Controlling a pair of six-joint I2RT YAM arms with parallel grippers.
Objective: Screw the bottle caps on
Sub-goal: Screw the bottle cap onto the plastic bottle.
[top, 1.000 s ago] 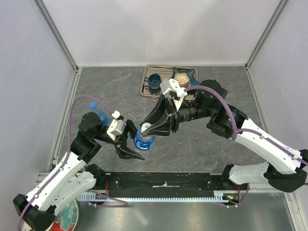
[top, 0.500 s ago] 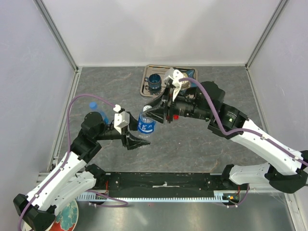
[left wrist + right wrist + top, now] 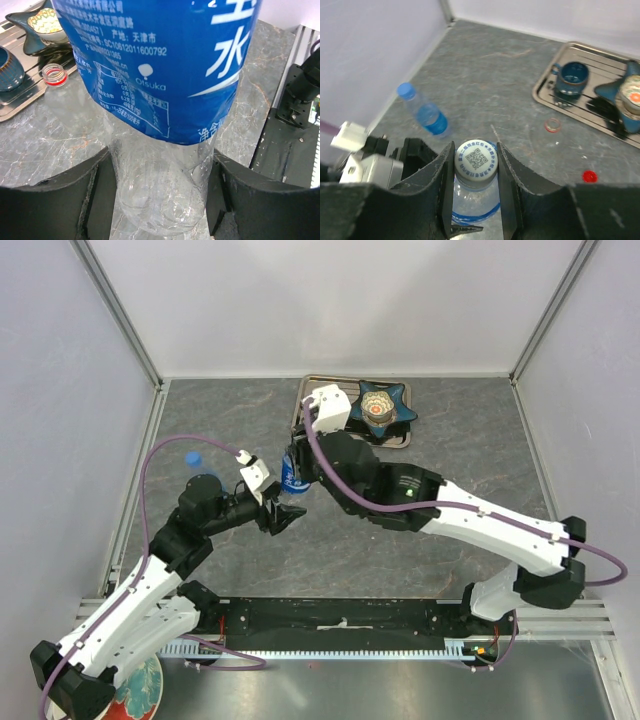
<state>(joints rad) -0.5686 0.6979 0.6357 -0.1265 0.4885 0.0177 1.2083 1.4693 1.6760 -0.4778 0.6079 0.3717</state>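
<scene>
A clear bottle [image 3: 157, 170] sits between the dark fingers of the left tool [image 3: 283, 512], which grasps its lower body on both sides. The right tool [image 3: 475, 150] is clenched on the white cap [image 3: 476, 161] at the top of this bottle's neck.

The bottle's blue label [image 3: 150, 60] reads "Otsuka" and "SC10612011600792" among white Chinese characters. The cap carries a QR code [image 3: 477, 159] ringed by small print too fine to read.

In the right wrist view, a second bottle [image 3: 427, 117] with a blue cap [image 3: 406, 90] lies on the grey counter [image 3: 510, 65] at 10 o'clock from the held one. A red cap [image 3: 589, 176] lies at 3 o'clock, and a tray [image 3: 540, 96] with a dark blue cup [image 3: 572, 75] is at 1 o'clock.

A second ago the held bottle was nearer the arm bases. Now it is closer to the tray, and the right arm reaches over it, covering the cup in the top view.
</scene>
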